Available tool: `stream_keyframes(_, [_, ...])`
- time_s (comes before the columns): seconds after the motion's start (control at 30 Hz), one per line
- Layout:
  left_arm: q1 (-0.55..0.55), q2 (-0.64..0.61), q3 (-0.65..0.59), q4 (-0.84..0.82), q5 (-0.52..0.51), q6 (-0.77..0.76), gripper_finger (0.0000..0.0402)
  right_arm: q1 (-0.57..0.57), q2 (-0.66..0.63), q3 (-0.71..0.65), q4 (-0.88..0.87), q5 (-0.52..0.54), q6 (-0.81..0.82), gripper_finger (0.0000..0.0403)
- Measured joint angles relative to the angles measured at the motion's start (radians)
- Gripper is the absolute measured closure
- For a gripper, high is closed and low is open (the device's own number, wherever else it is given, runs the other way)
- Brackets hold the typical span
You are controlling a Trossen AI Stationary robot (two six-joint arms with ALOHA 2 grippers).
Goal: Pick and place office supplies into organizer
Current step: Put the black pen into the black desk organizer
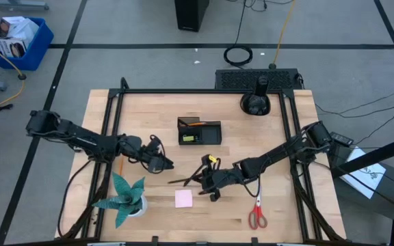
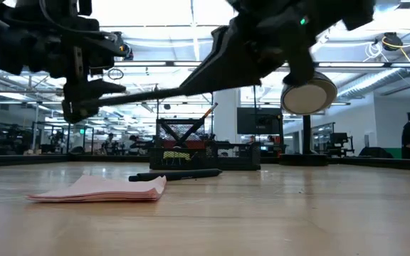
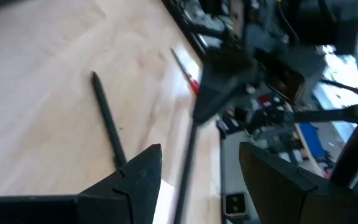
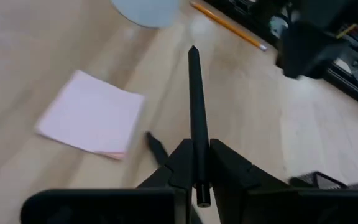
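Right gripper [image 4: 197,163] was clamped on a black pen [image 4: 195,106], its two fingers pressed against the barrel near one end while the rest of the pen stuck straight out ahead. From above, this gripper [image 1: 207,179] hung over the middle of the table [image 1: 286,205], in front of the organizer [image 1: 199,131], with the pen [image 1: 183,180] pointing toward the left arm. At table height the pen [image 2: 141,92] sat lifted clear of the wood and roughly level.

Left gripper [image 3: 197,174] was over the table's left part, near the plant [image 1: 125,197], its fingers spread apart with nothing between them.

On the table lay a pink sticky-note pad [image 1: 183,198] just in front of the right gripper, a second black pen [image 3: 107,118], red-handled scissors [image 1: 256,216] toward the front right, and an orange pencil [image 4: 225,23] beyond the pad. The organizer stood toward the back, with something orange and yellow inside.
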Motion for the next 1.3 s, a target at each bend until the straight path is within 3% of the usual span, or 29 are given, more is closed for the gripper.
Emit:
stream_keyframes(0.13, [0.000,0.059,0.000,0.083,0.026,-0.010,0.0183,-0.026,0.000,0.000,0.017,-0.002,-0.029,0.0368])
stream_keyframes(0.33, [-0.006,0.077,0.000,0.081,0.031,-0.015,0.0183,-0.050,0.000,0.000,0.054,-0.056,-0.065,0.0372])
stream_keyframes(0.77, [-0.055,0.077,0.000,0.077,-0.018,-0.013,0.0183,-0.097,0.000,0.000,0.093,-0.056,-0.115,0.0374])
stream_keyframes(1.3, [-0.093,0.076,0.001,-0.032,-0.060,0.014,0.0183,-0.124,-0.005,0.001,0.135,-0.104,-0.156,0.0372])
